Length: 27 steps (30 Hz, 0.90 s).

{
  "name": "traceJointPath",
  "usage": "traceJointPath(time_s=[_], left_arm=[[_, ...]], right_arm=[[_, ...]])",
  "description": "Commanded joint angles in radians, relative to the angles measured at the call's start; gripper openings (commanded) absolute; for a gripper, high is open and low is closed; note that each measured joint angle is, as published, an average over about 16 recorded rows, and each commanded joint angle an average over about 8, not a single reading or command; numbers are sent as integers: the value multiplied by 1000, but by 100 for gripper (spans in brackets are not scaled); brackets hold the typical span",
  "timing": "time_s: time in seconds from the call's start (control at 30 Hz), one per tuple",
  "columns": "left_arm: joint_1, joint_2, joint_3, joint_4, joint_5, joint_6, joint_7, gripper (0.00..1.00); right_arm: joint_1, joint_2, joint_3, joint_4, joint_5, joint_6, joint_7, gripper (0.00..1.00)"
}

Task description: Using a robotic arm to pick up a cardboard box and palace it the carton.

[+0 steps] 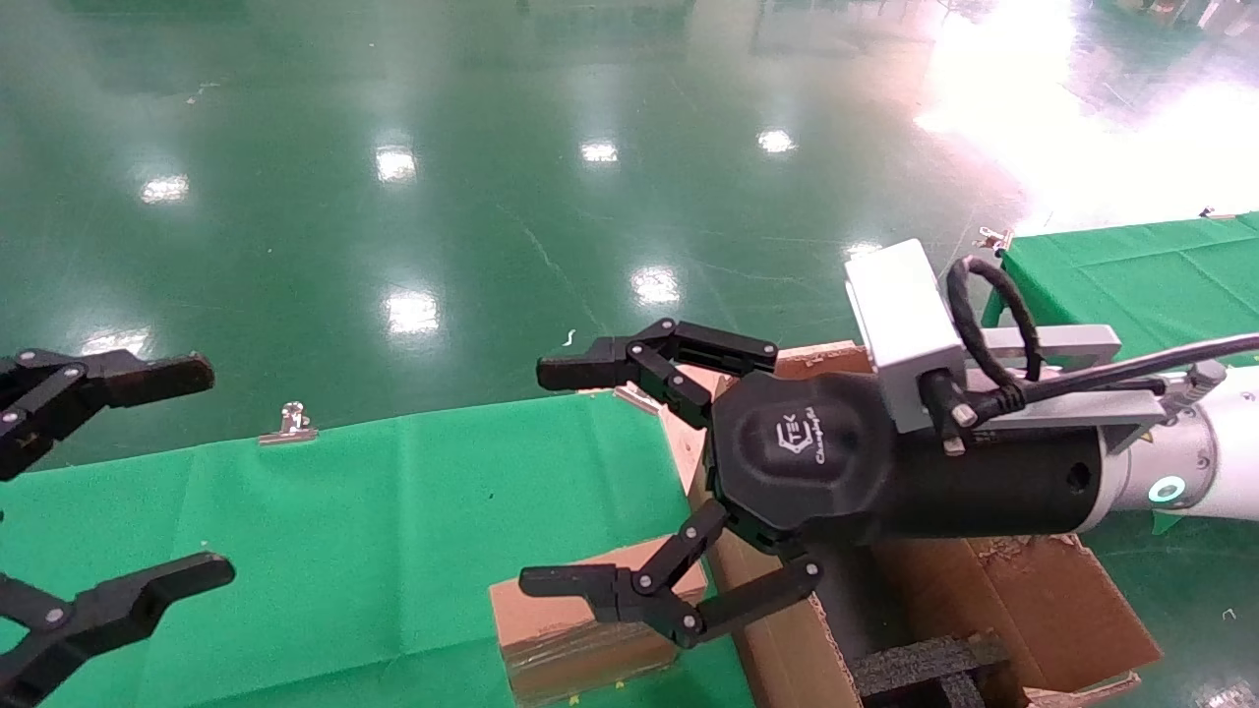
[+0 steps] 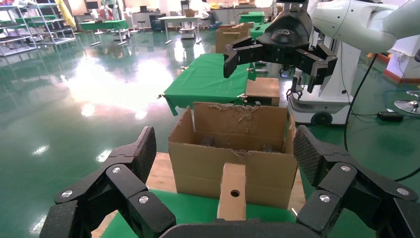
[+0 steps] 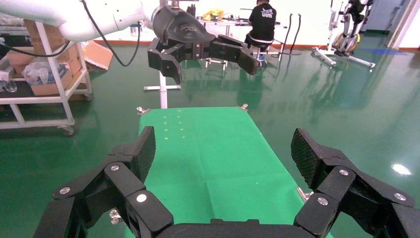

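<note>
Head view: green-clothed table on glossy green floor.

Right gripper reaches leftward, fingers spread wide — left gripper likewise spread, hovering.

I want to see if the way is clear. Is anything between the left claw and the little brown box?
Only bare green cloth. The left wrist view shows the left gripper open, looking straight at the small cardboard box, with the carton behind it.

Glossy green floor; matt cloth (creased); cardboard box under shiny tape.
</note>
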Motion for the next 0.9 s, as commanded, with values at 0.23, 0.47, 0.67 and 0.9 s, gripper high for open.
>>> traceJointPath(time_s=[0.23, 0.47, 0.67, 0.9], left_arm=[[0, 0, 0, 0, 0, 0, 0, 100], [0, 0, 0, 0, 0, 0, 0, 100], [0, 0, 0, 0, 0, 0, 0, 43], [0, 0, 0, 0, 0, 0, 0, 0]], right_arm=[[0, 0, 0, 0, 0, 0, 0, 100], [0, 0, 0, 0, 0, 0, 0, 100], [0, 0, 0, 0, 0, 0, 0, 100], [0, 0, 1, 0, -1, 0, 0, 100]])
